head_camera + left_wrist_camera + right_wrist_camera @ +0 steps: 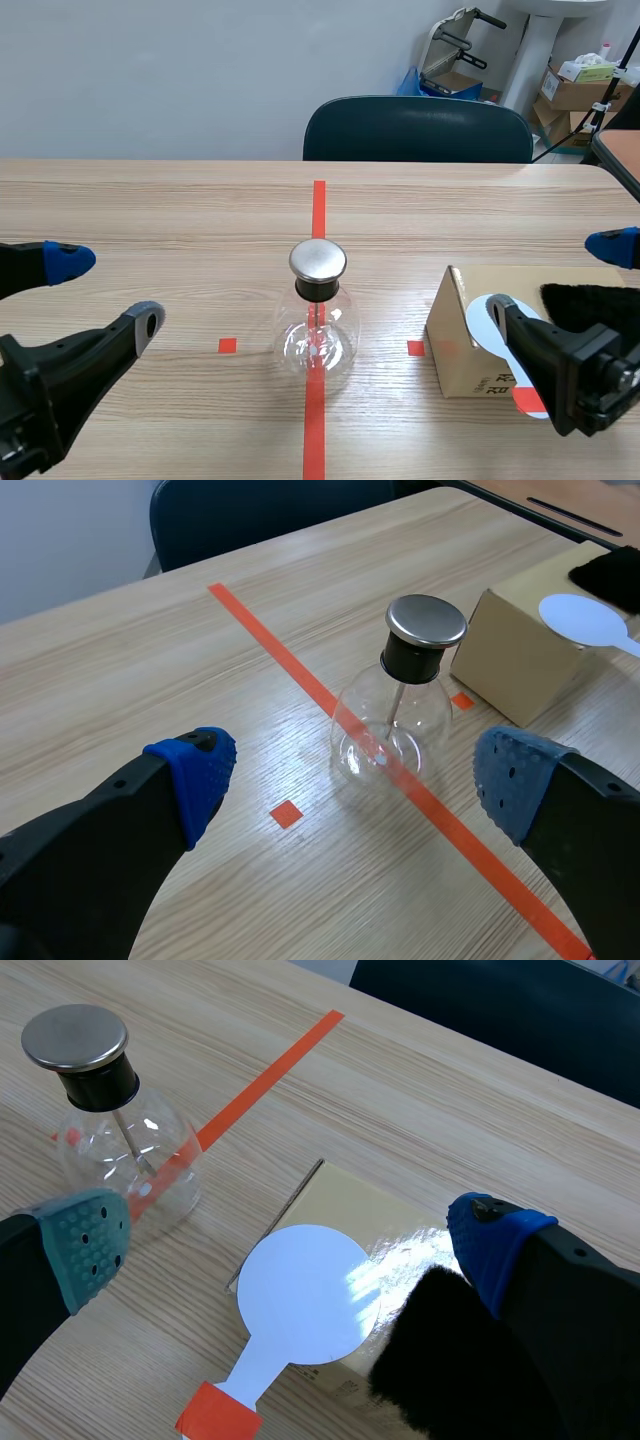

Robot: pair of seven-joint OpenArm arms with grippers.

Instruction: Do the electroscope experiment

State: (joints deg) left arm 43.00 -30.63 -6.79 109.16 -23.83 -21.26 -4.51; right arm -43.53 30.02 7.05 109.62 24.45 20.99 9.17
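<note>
Electroscope [317, 310] sits between left end effector [350, 777] and right end effector [290, 1248] (both spread wide).

Both held low and aimed forward, left gripper [105, 290] with fingers spread wide apart, right gripper [553, 282] with fingers likewise wide apart

Electroscope [318, 315]: clear round flask, black stopper, flat metal cap, thin rod inside; stood upright at frame centre.
Disc [300, 1295]: white, orange-taped handle; lay flat on box [455, 345], lower right.
Fur [590, 298]: black, on the box beside the disc.
</note>
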